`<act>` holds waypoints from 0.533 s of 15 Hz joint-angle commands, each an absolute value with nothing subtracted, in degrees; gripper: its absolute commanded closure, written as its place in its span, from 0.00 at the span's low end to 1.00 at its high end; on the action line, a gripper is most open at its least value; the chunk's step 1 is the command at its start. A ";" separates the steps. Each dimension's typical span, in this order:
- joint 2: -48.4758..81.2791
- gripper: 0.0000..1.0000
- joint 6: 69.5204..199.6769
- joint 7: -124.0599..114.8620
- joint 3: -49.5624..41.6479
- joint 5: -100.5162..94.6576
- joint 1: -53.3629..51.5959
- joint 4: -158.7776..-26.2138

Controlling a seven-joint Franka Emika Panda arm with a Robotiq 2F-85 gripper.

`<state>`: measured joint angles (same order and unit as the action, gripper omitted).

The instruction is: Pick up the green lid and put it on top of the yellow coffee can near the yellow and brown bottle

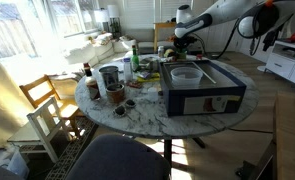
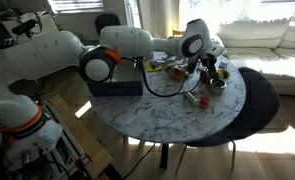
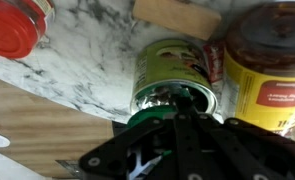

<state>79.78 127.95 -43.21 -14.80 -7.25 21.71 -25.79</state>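
Jaws of the black gripper (image 3: 177, 115) were closed, and they looked like they pinched the round green lid (image 3: 140, 116) by its edge. In the wrist view the lid sat right at the open top of the yellow coffee can (image 3: 172, 68). It was touching the can or just over it; I could not tell which. The can stood on the round white marble table (image 3: 77, 70). Just beside the can stood the yellow and brown bottle (image 3: 272, 70), which had a big yellow label. A flat piece of light wood (image 3: 177, 12) lay behind the can. A round red lid (image 3: 12, 25) showed well apart from the can, in the corner.

In both exterior views the white robot arm (image 1: 222, 12) (image 2: 127, 45) reached out over the table and bent down among the cans and bottles. A big dark blue box (image 1: 202, 90) sat on the table with a clear tub (image 1: 184, 73) inside. A light wooden chair (image 1: 49, 100) stood by the table. A white sofa (image 2: 272, 40) stood behind the table.
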 commanded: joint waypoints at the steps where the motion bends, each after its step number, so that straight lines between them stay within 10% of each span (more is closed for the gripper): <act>1: 78.62 1.00 128.35 -40.45 -13.64 -5.72 22.07 -26.44; 8: 77.64 1.00 127.43 -36.16 -12.91 -5.62 21.87 -26.84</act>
<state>78.56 127.95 -39.29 -13.92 -7.24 21.71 -25.78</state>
